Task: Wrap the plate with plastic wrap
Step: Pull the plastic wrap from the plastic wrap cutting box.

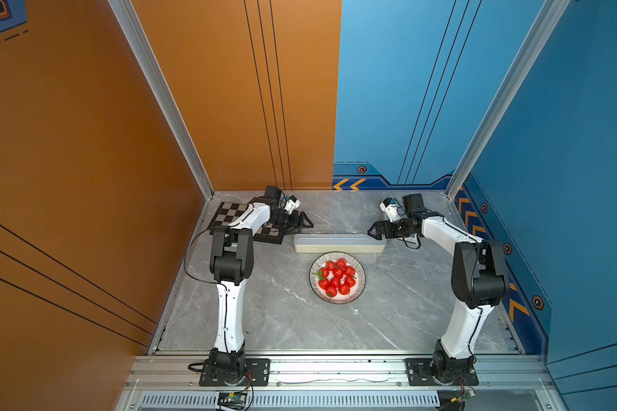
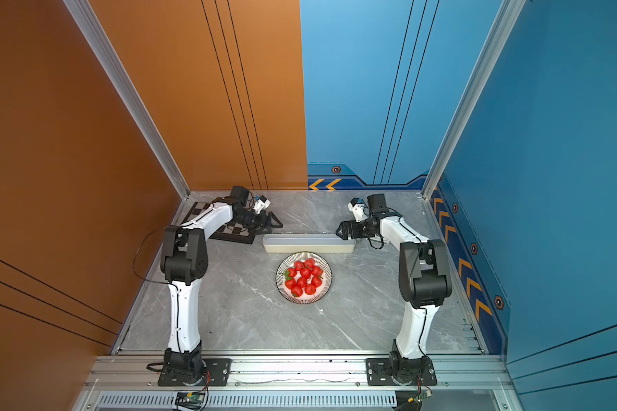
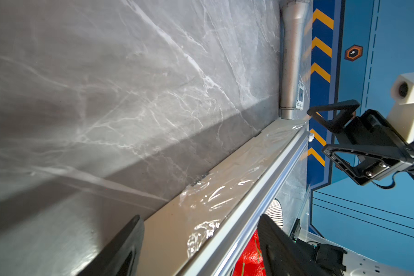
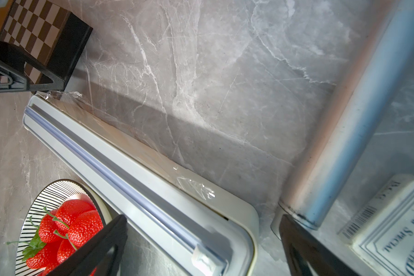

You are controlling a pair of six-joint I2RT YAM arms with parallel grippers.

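The plate (image 1: pixel 361 279) is round and white with a black-striped rim, and it holds red strawberries (image 1: pixel 337 277) at mid-table. Just behind it lies the long cream box (image 1: pixel 335 245) with a grey lid rail (image 3: pixel 261 181). Crinkled plastic wrap (image 3: pixel 208 198) glints along the box's far side, and it also shows as plastic wrap (image 4: pixel 196 188) in the right wrist view. My left gripper (image 3: pixel 200 216) is open, its jaws astride the box's left end. My right gripper (image 4: pixel 202 216) is open over the box's right end. Both top views show each gripper at its end of the box.
A black-and-grey chessboard (image 1: pixel 228 217) lies at the back left under my left arm. A grey rod (image 4: pixel 339 133) rests on the table beyond the box's right end, next to a white labelled block (image 4: pixel 392 227). Walls close in the back and both sides.
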